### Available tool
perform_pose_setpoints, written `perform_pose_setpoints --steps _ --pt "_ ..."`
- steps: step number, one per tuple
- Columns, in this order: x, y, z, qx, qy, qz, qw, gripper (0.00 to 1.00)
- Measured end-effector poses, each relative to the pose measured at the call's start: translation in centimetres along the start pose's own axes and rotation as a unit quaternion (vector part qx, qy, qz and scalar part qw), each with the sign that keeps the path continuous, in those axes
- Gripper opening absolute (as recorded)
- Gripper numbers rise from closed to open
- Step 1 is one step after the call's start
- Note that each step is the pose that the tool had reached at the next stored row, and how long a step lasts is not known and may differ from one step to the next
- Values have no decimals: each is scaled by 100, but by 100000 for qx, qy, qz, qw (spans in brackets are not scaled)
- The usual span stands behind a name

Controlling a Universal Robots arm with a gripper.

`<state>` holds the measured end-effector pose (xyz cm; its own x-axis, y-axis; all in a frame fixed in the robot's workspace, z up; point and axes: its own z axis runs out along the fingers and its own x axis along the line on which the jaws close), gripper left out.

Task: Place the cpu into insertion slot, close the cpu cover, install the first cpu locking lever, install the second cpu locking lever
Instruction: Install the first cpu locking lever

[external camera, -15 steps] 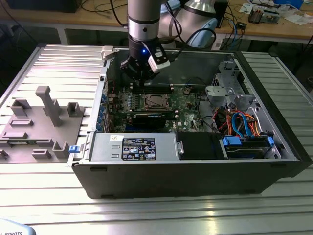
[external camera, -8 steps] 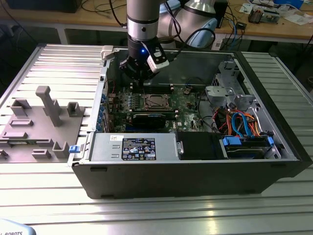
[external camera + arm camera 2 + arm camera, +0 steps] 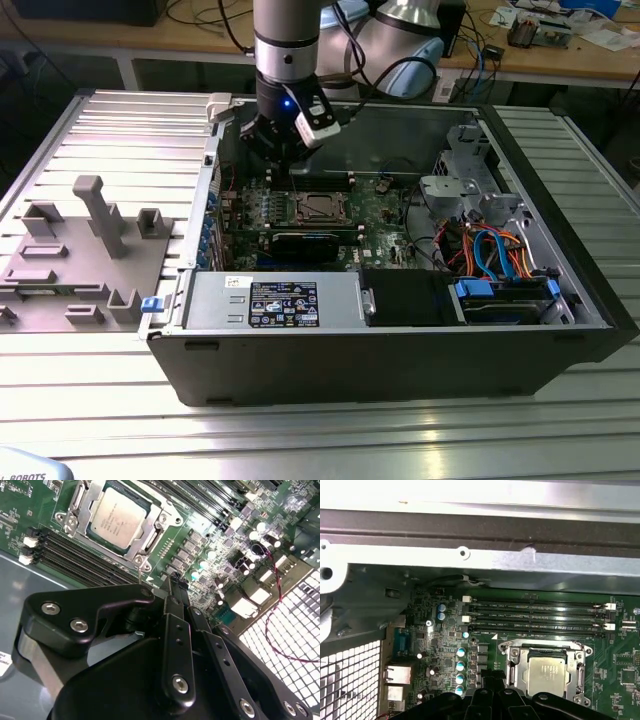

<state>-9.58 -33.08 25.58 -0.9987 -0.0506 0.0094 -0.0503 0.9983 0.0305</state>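
Cpu (image 3: 119,519) sits flat in insertion slot (image 3: 513,672), cpu cover (image 3: 150,539) down around it. My gripper (image 3: 176,587) hovers just beside socket, fingers together, holding nothing. Judgement: lever stage. To do well: come down at socket edge, press only lever, keep clear of memory slots (image 3: 535,615), avoid scraping green board (image 3: 625,665).

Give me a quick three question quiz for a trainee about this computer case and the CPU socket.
1. True or false: the cpu already sits in the insertion slot.
2. What lies beside the socket: A) memory slots, B) a fan?
3. Which is nearer the gripper, the socket or the blue cables?

Key: 1 true. 2 A. 3 the socket.
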Motion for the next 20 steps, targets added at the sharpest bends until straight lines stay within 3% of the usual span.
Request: perform_pose_setpoints --steps 5,11,14,16,18,20 --pt "31 39 -48 -9 -29 -7 100000 11" --pt "32 153 -59 -55 -27 -6 100000 11" --pt "32 183 -58 -245 -39 -6 100000 11" --pt "31 203 -57 -615 -61 -18 99998 11" --pt "27 251 -55 -732 -63 -26 99997 11" --pt "-69 246 -54 -729 -60 -22 99997 11"
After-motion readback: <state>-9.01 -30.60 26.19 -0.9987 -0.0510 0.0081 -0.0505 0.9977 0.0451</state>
